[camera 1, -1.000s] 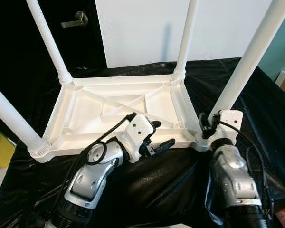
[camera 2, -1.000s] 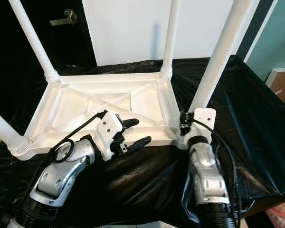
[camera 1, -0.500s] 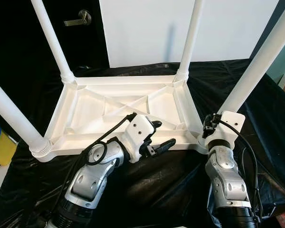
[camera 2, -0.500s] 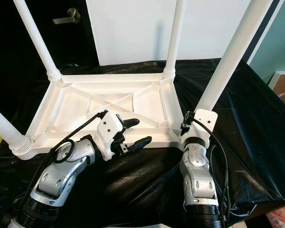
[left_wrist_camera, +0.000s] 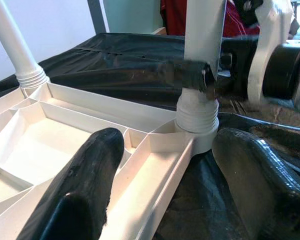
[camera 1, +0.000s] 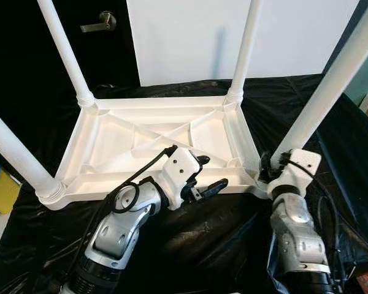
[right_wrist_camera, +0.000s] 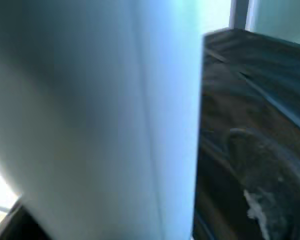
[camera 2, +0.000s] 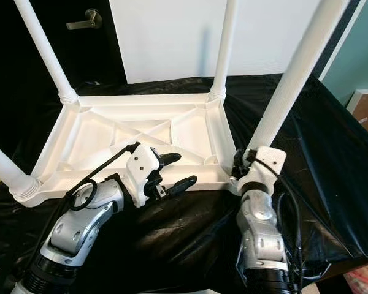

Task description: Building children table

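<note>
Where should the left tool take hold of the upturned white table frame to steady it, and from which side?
Probably the near long rim of the table frame, just ahead of the left tool. Come from the robot's side, one finger inside the tray and one outside: the rim is a thin upright wall that open fingers can straddle. The right tool sits at the near right leg.

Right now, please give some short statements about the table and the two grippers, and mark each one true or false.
1. The table lies upside down on the black sheet. True.
2. Only three legs are fitted. False: four legs stand up, one at each corner.
3. The left gripper is open, at the table's near rim. True.
4. The right gripper is at the far left leg. False: it is at the near right leg, low by its base.
5. The door handle is behind the table. True.
</note>
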You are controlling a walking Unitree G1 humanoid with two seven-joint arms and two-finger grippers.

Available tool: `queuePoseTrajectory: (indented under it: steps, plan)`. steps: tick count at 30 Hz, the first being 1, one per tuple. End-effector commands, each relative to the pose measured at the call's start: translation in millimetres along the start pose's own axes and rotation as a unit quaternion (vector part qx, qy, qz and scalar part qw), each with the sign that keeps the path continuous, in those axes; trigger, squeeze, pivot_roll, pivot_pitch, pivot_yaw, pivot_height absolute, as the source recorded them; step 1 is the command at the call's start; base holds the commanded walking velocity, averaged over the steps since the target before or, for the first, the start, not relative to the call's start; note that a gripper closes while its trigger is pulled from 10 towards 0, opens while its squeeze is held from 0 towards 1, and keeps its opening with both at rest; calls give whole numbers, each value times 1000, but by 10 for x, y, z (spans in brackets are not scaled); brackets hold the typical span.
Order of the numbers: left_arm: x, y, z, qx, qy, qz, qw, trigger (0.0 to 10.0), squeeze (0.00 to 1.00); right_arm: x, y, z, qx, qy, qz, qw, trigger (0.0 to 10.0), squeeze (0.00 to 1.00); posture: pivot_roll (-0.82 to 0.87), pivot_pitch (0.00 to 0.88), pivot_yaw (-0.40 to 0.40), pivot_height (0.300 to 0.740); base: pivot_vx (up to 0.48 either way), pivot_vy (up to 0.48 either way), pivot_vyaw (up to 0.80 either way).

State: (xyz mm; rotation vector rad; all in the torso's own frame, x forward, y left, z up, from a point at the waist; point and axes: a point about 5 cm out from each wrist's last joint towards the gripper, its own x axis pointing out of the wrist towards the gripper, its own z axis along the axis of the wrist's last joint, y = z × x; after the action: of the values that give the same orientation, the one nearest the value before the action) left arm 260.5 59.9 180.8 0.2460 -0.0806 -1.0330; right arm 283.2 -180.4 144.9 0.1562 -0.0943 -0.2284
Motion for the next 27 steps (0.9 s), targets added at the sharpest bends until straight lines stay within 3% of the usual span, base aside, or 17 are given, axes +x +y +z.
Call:
queuePoseTrajectory:
  steps: [1, 4, 5, 10, 12, 13, 15, 16, 18, 22, 23, 24, 27]
  plan:
    - [6, 21, -20, 6, 5, 21, 1000, 10000, 0, 48, -33, 26, 10, -6, 45, 999, 10000, 1000, -72, 20, -11, 740, 0, 0, 0]
    - [8, 22, -21, 6, 5, 19, 1000, 10000, 0, 90, -63, 45, 6, -2, 96, 995, 10000, 1000, -75, 20, -9, 740, 0, 0, 0]
    - [12, 26, -20, 6, 5, 19, 1000, 10000, 0, 108, -77, 42, 2, 6, 132, 991, 10000, 0, -76, 21, -6, 740, 0, 0, 0]
    - [18, 34, -16, 7, 4, 18, 1000, 10000, 0, 115, -87, 21, -14, 25, 217, 976, 10000, 0, -78, 23, -3, 740, 0, 0, 0]
    - [21, 45, -11, 8, 4, 18, 1000, 10000, 0, 97, -94, -28, -35, 46, 285, 957, 10000, 0, -79, 25, 1, 740, 0, 0, 0]
    - [21, 45, -11, 8, 4, 18, 1000, 10000, 0, 97, -94, -28, -35, 46, 285, 957, 10000, 0, -79, 25, 1, 740, 0, 0, 0]
    - [18, 55, -4, 9, 4, 18, 1000, 10000, 0, 108, -122, -62, -76, 53, 341, 935, 10000, 0, -80, 27, 9, 740, 0, 0, 0]
    - [18, 55, -4, 9, 4, 18, 1000, 10000, 0, 108, -122, -62, -76, 53, 341, 935, 10000, 0, -80, 27, 9, 740, 0, 0, 0]
    - [18, 63, 0, 11, 4, 19, 1000, 10000, 0, 149, -164, -85, -109, 61, 373, 919, 10000, 0, -81, 29, 10, 740, 0, 0, 0]
    - [18, 69, 2, 12, 4, 19, 1000, 10000, 0, 215, -204, -90, -120, 66, 383, 914, 10000, 0, -81, 30, 11, 740, 0, 0, 0]
    - [19, 69, 4, 12, 3, 19, 1000, 10000, 0, 248, -218, -91, -127, 68, 388, 910, 4039, 0, -79, 31, 11, 740, 0, 0, 0]
    - [20, 61, 7, 11, 2, 17, 1000, 10000, 0, 277, -229, -95, -127, 71, 389, 909, 0, 0, -79, 31, 11, 740, 0, 0, 0]
    - [22, 52, 10, 11, 2, 15, 1000, 10000, 0, 294, -238, -109, -129, 77, 392, 907, 0, 0, -74, 34, 8, 740, 0, 0, 0]
